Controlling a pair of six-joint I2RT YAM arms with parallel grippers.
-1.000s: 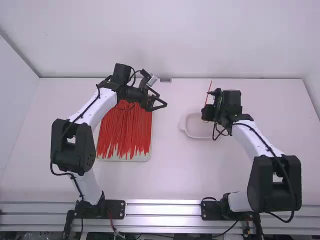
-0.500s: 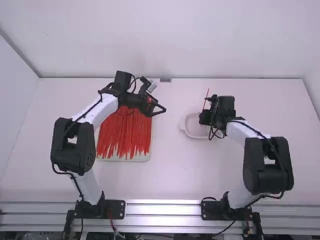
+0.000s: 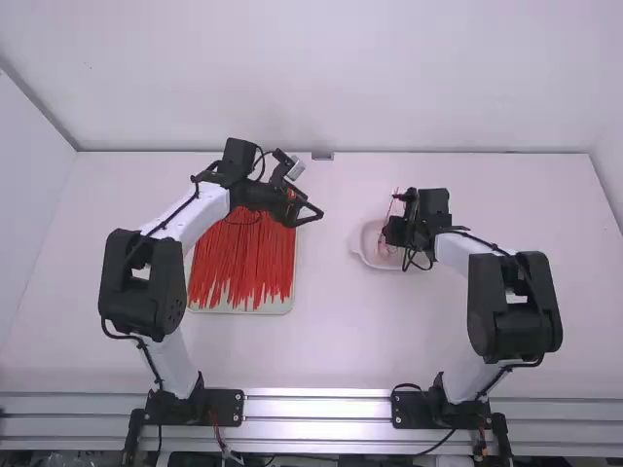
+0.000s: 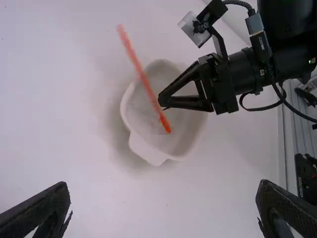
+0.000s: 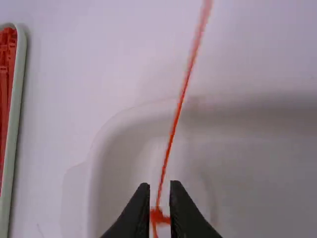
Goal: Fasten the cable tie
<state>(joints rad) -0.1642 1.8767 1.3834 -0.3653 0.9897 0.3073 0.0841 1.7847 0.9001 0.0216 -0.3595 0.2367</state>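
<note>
Looking down from the high view: right gripper low over the white bowl, right of the table's middle, opening to let go of 1 red cable tie near its lower end. Tie nearly upright, lower tip down inside the bowl, long free end poking up past the far rim. Left gripper above the far right corner of the pale tray, fingers spread, nothing between them. Tray heaped with loose red ties, left of the bowl and well apart from it on the white table.

Seen through the left wrist view: own 2 fingers far apart, holding nothing. Beyond them, bowl on the table, right gripper over it, fingertips just parting at the cable tie. Tie slanting across the bowl, short end past the fingertips over the bowl's inside, long end out beyond the rim.

Seen through the right wrist view: right gripper with 2 fingers slightly apart at the cable tie, a small gap around the thin strip. Being released near 1 end, a small red stub at the fingertips, the rest running straight away over the bowl's rim and on above the table. Edge of the tray and its red ties also in sight, apart from the bowl.
</note>
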